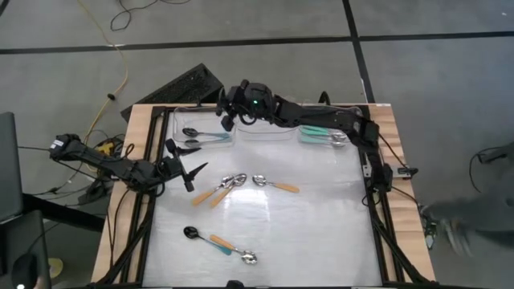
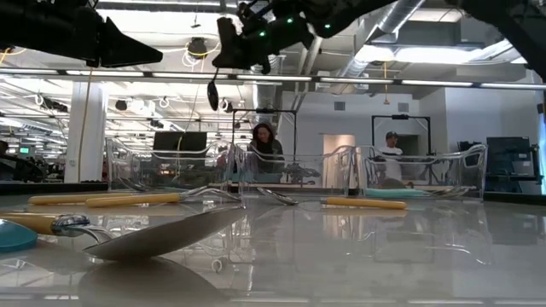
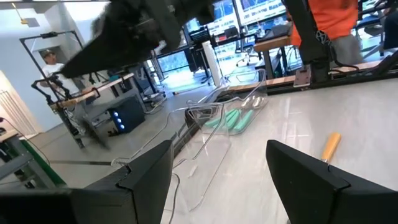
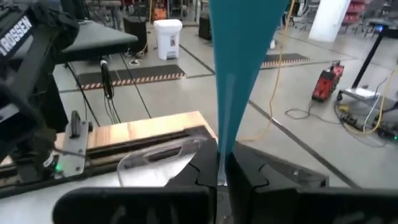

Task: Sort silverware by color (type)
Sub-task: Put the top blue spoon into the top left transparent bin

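— Closest to the low camera, what lies on the table (image 2: 401, 256)?

— Big silver spoon bowl (image 2: 162, 234), blurred, with a blue handle end (image 2: 15, 236) at the near left edge. Behind it lie orange-handled spoons (image 2: 136, 199), and clear trays (image 2: 299, 175) line the far edge. Two people show in the room beyond.

— And from above?

— Three orange-handled spoons sit mid-table: two crossed (image 1: 218, 191), one beside them (image 1: 275, 185). Near the front edge, a black-bowled spoon with a blue handle (image 1: 207, 237) meets a silver-bowled one with an orange handle (image 1: 238, 254). The far-left tray (image 1: 201, 136) holds blue-handled spoons with black bowls (image 1: 205, 134); the far-right tray (image 1: 325, 138) holds teal-handled ones (image 1: 320, 135).

— The arms?

— The right gripper (image 1: 229, 112) reaches across to hang over the far-left tray. The left gripper (image 1: 186, 168) is at the left edge, its fingers spread.

— The left wrist camera?

— Its two fingers (image 3: 149, 171) stand wide apart with nothing between them.

— The right wrist?

— Its fingers (image 4: 249, 171) are pinched on a blue spoon handle (image 4: 239, 62) that stands up from them.
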You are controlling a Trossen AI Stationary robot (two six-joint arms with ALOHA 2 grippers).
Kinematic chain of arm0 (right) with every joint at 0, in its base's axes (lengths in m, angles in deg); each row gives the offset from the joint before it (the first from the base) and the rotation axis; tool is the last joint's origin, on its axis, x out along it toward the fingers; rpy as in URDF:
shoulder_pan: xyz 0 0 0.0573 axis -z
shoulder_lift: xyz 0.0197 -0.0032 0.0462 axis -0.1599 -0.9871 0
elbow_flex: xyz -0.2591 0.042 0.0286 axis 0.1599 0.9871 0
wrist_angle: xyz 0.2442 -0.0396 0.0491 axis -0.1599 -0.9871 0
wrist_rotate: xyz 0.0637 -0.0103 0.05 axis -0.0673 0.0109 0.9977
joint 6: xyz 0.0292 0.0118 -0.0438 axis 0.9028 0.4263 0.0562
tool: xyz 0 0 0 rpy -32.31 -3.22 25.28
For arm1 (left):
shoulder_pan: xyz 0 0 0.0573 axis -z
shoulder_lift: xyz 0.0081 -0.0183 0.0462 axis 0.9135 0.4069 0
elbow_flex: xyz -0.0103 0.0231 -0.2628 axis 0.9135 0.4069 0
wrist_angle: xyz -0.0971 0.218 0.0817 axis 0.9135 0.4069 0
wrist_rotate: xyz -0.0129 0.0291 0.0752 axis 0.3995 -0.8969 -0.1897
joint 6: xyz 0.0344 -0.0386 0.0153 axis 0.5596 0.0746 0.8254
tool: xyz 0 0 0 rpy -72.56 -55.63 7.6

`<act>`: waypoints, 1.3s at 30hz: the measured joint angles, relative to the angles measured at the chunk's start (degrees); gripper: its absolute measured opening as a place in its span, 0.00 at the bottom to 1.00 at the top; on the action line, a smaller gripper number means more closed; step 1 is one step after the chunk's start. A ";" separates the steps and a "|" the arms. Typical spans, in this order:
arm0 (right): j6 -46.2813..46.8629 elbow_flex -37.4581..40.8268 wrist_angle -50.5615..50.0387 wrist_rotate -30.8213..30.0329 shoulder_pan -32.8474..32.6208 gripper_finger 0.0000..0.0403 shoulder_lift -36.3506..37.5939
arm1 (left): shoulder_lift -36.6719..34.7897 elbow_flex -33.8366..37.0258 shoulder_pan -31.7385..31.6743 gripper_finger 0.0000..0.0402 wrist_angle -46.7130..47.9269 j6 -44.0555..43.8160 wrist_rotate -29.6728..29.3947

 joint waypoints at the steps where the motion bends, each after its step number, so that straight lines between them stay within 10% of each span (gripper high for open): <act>1: -0.11 -2.01 -4.18 0.40 0.27 0.08 -0.79 | 0.02 0.00 0.00 0.61 0.02 0.00 0.00; 13: -6.44 -28.67 -23.94 3.08 0.77 0.08 -17.41 | -0.01 0.02 0.00 0.61 1.08 0.00 -0.61; 39: 2.25 -27.95 -26.96 7.49 1.09 0.13 -25.04 | -0.02 0.02 0.00 0.61 1.68 -3.98 -0.50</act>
